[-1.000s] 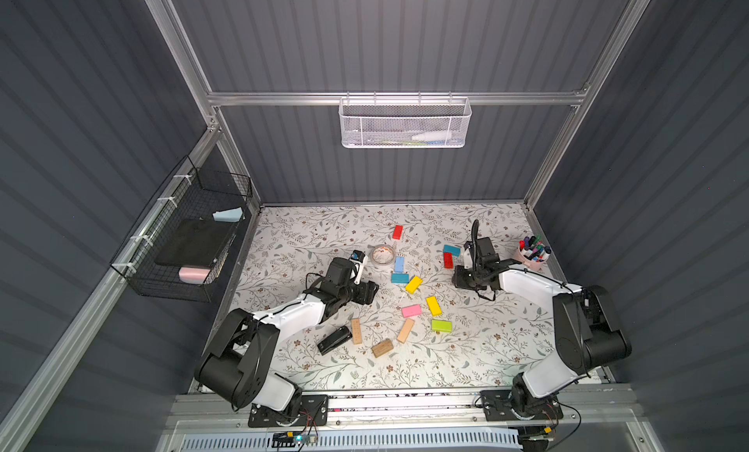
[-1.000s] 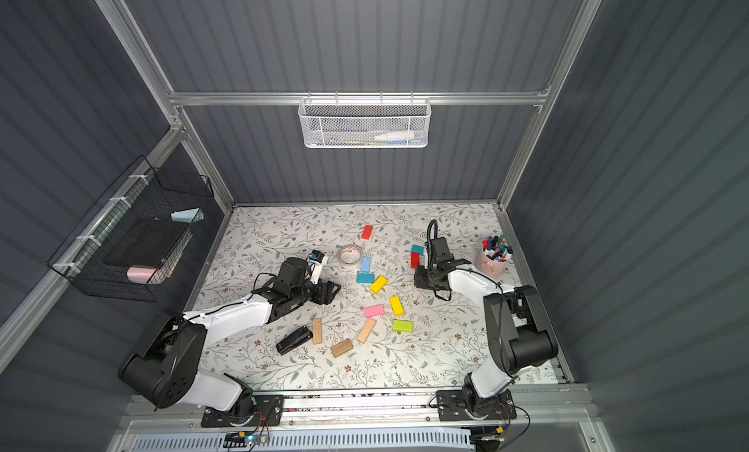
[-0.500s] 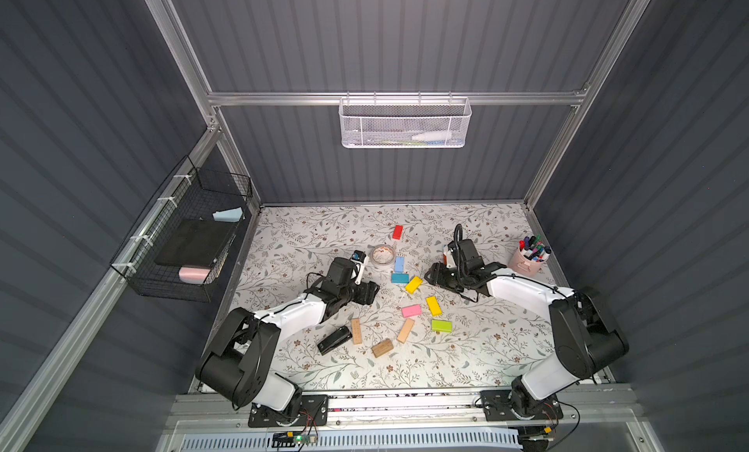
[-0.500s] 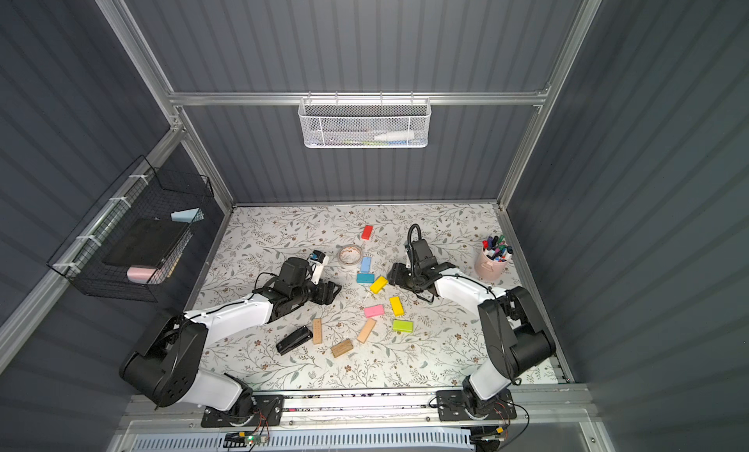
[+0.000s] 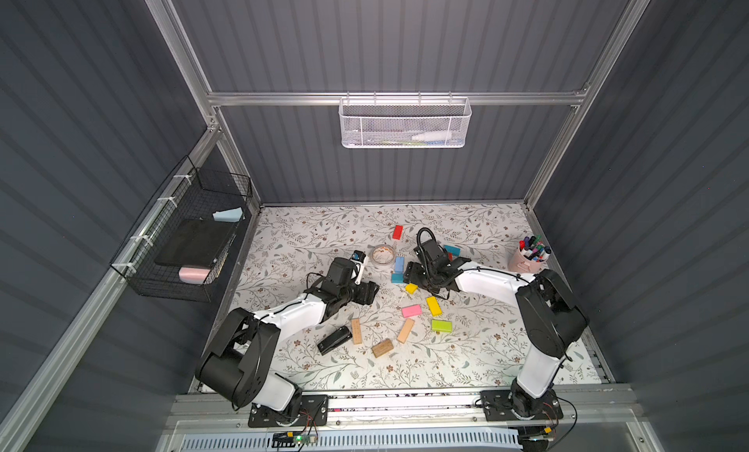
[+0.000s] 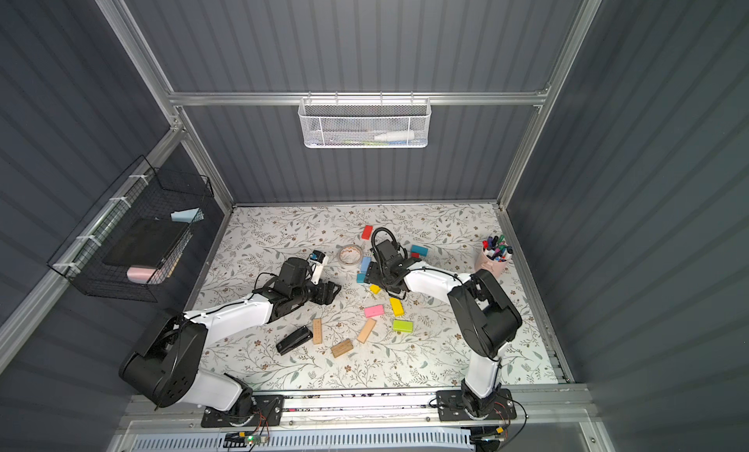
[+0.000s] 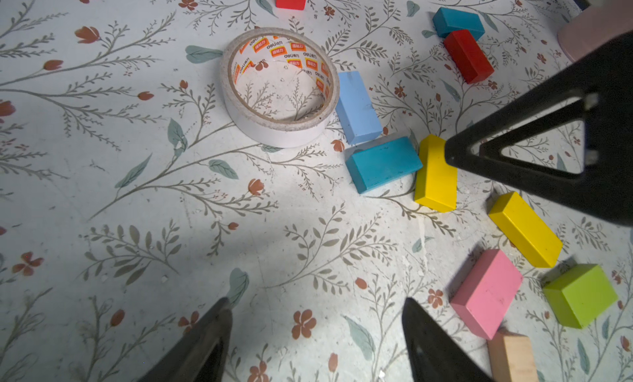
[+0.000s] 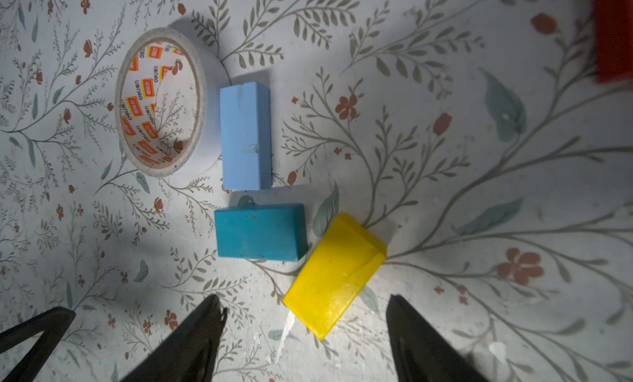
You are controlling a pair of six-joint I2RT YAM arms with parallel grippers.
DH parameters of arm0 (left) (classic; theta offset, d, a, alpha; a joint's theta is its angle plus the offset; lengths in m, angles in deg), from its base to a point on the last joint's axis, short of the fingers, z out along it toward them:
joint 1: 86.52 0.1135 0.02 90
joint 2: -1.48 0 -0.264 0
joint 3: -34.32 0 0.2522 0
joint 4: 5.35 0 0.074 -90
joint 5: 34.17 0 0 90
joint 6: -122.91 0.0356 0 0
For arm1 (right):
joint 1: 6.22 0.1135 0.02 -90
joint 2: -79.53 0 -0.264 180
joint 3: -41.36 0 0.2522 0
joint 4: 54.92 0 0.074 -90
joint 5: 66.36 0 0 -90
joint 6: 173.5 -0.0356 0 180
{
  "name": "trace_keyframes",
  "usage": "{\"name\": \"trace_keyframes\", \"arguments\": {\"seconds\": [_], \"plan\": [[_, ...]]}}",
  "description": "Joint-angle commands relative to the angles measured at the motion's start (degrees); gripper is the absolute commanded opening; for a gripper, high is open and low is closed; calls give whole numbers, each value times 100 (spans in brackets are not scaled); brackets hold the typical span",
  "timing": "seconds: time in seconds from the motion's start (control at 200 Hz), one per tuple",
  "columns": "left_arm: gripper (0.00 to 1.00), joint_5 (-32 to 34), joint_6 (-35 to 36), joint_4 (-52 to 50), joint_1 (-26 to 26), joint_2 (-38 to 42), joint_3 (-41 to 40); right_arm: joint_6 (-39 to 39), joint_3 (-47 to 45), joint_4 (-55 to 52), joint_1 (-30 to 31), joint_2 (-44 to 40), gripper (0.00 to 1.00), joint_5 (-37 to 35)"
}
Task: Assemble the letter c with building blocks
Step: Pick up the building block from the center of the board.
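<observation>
Building blocks lie scattered mid-table. A light blue block (image 8: 245,137), a teal block (image 8: 260,231) and a yellow block (image 8: 334,274) lie in a bent row beside the tape roll. My right gripper (image 8: 303,303) hangs open just above them, and the yellow block's near corner reaches between its fingers. In a top view it is my right gripper (image 5: 412,276) over these blocks. My left gripper (image 7: 317,305) is open over bare table to the left, seen in a top view as my left gripper (image 5: 371,292). Another yellow block (image 5: 433,306), a pink block (image 5: 411,310) and a lime green block (image 5: 441,326) lie nearer the front.
Tape roll (image 5: 383,254) touches the light blue block. A black stapler (image 5: 334,339) and three tan blocks (image 5: 382,347) lie front-centre. A red block (image 5: 397,232) sits at the back, a teal block (image 5: 451,250) behind the right arm, a pen cup (image 5: 527,257) far right.
My right arm has swung left, from the red and teal blocks at the right to over the teal and yellow blocks, and its jaws have widened. The left arm has not moved.
</observation>
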Motion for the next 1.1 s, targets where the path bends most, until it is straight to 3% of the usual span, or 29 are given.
{"name": "trace_keyframes", "arguments": {"seconds": [0.0, 0.23, 0.946, 1.091], "plan": [[77, 80, 92, -110, -45, 193, 75, -278, 324, -653, 141, 263, 75, -735], [77, 60, 91, -108, -43, 213, 70, -458, 429, -786, 209, 445, 64, -1029], [77, 53, 101, -102, -53, 98, 101, -229, 519, -615, 174, 817, 59, -919], [77, 53, 108, -104, -54, 62, 110, -147, 612, -758, 177, 945, 49, -892]]}}
